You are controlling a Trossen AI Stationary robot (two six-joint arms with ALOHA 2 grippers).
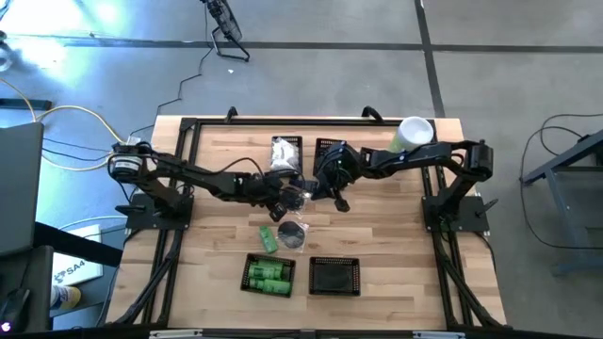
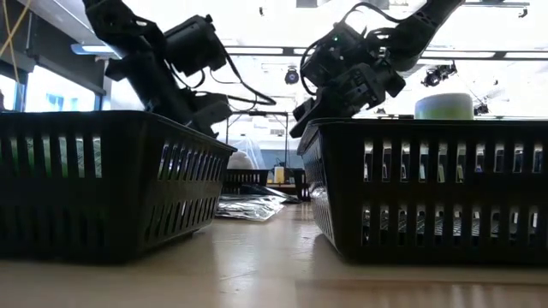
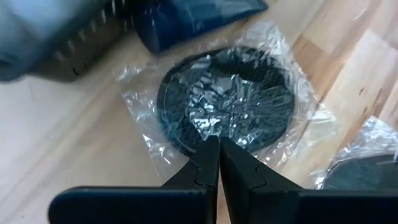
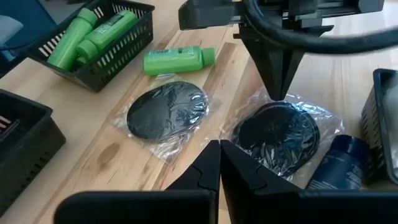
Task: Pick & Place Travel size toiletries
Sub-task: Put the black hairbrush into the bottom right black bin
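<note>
Two black mesh baskets (image 1: 335, 276) sit near the table (image 1: 207, 245) front, a pale-green cylinder (image 1: 412, 133) at its back corner

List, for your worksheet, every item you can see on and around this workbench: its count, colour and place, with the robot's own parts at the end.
Green bottles in basket: at least two, bright green, near-left basket.
Loose green bottle: one, bright green, on the wood beside that basket.
Wrapped discs: two, dark in clear wrap, mid-table; the second lies under the left gripper.
Dark blue piece: one, beside the second disc.
Crinkly packets: silvery-white, count unclear, far centre.
Mesh baskets: four seen, black; two near edge, two far.
Cylinder: one, pale green, white lid, far right.
Table: one, light wood.
Left gripper: shut, tips at the disc's wrap.
Right gripper: shut, above the table between the discs.
</note>
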